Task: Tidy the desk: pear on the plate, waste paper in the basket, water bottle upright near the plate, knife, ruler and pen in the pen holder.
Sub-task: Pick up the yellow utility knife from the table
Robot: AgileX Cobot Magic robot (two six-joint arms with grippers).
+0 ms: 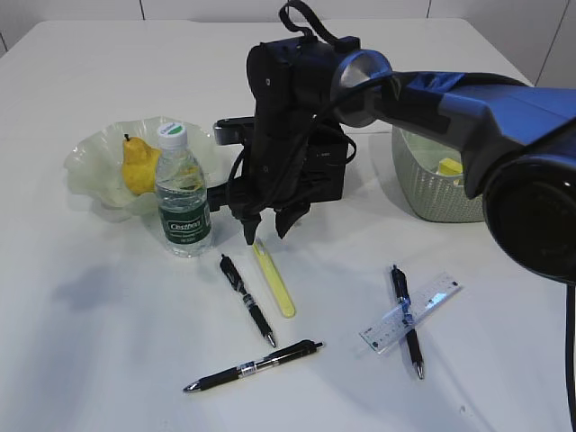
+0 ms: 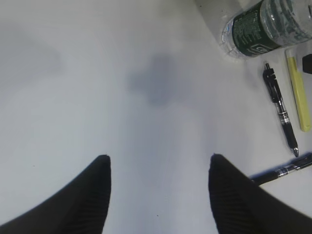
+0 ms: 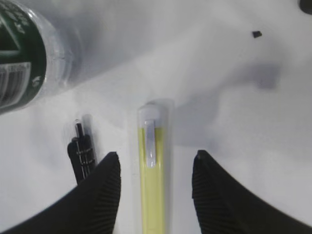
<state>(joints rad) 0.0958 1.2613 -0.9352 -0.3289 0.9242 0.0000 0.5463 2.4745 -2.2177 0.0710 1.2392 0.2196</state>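
Pear-wise we're sorted: the yellow pear [image 1: 139, 166] sits in the pale green ruffled glassy plate [image 1: 94, 162], with the clear green-label water bottle [image 1: 183, 193] upright just beside it. Right end effector [image 3: 155, 173] hangs spread wide, straddling the slim yellow knife [image 3: 152, 170] on the white surface [image 1: 108, 342], not gripping. Left end effector [image 2: 158, 163] is released too, over bare surface. Clear plastic ruler [image 1: 411, 313] lies across a black pen [image 1: 406, 319].

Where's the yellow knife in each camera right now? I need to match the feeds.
Exterior view: yellow knife lies centre, under the right gripper.
Left wrist view: right edge, beside a black pen.
Right wrist view: bottom centre, between the open jaws.
Shared landmark: water bottle.
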